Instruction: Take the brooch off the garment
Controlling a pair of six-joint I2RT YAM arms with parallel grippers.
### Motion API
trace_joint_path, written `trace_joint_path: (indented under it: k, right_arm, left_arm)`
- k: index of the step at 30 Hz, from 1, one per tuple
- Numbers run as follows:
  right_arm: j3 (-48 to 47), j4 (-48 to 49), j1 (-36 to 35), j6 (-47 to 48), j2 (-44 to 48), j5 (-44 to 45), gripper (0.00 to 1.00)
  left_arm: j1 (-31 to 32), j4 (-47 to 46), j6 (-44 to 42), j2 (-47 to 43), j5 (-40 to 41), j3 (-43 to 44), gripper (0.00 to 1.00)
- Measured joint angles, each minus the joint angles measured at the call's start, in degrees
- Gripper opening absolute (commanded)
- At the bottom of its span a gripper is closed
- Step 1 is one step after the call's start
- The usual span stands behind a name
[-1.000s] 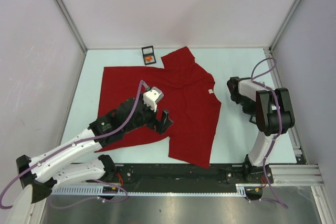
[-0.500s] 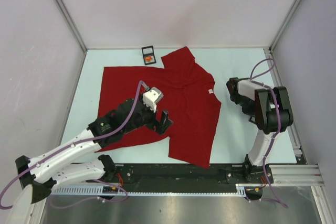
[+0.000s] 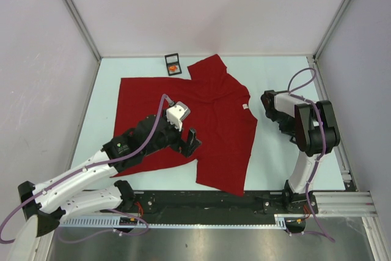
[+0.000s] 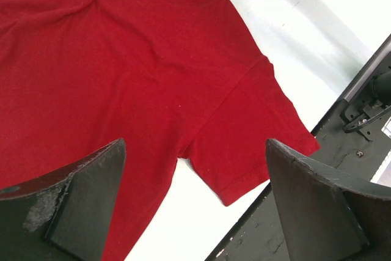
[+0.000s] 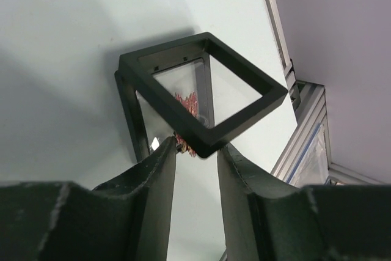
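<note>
From above, the red T-shirt [image 3: 214, 120] lies spread flat beneath the left gripper [image 3: 193, 140], which hovers over its near half. No brooch shows on the cloth. Far ahead of that hand, past the shirt's far edge, sits a small black case [image 3: 173, 64] holding an orange piece. The right gripper [image 3: 268, 101] hangs clear of the cloth, the shirt's edge off to its left.

At the left wrist, the left gripper [image 4: 194, 145] stands wide open and empty. The plain, softly creased shirt [image 4: 122, 59] and its sleeve [image 4: 244, 132] lie below and ahead.

At the right wrist, the right gripper [image 5: 195, 151] is nearly closed, with an open black-framed case [image 5: 244, 119] directly at its tips. A red-and-gold piece [image 5: 186, 103] shows inside, probably the brooch. Whether the fingers pinch anything, I cannot tell.

The brooch seems already off the garment, so stowing it looks like the step in hand. Next would be a gentle release and a straight withdrawal, without tipping the case.
</note>
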State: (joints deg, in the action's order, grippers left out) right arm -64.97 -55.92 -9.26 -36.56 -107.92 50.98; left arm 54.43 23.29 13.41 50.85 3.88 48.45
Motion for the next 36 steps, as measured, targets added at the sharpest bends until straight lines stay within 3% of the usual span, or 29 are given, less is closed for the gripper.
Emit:
trace_joint_path:
  k: [8,17,26,33,35,36]
  right_arm:
    - [-0.85,-2.1,-3.93,-0.26,4.48,-2.19,0.55]
    - [-3.34,-5.86,-10.99,-0.63,13.68,-5.95,0.59]
    - [-5.81,-5.92,-19.76,6.1,37.38,-18.6,0.63]
    - [-6.16,-4.61,-20.04,8.98,54.55,-27.43,0.78]
    - [-6.19,-2.97,-20.04,9.29,57.22,-30.25,0.92]
    - [-6.19,-1.84,-20.09,9.44,58.34,-31.71,0.93]
  left_arm:
    - [-0.37,0.0,-0.02,0.31,-0.35,0.0,1.0]
    - [-5.05,-0.26,0.04,2.08,-4.68,0.0,1.0]
    - [-12.31,-2.89,1.42,3.87,-11.82,-0.87,1.0]
    - [-12.68,-4.96,5.84,0.87,-13.88,-0.85,1.0]
    - [-12.68,-5.31,6.78,-0.94,-14.69,-0.66,1.0]
    - [-12.68,-5.33,7.15,-1.53,-14.8,-0.35,1.0]
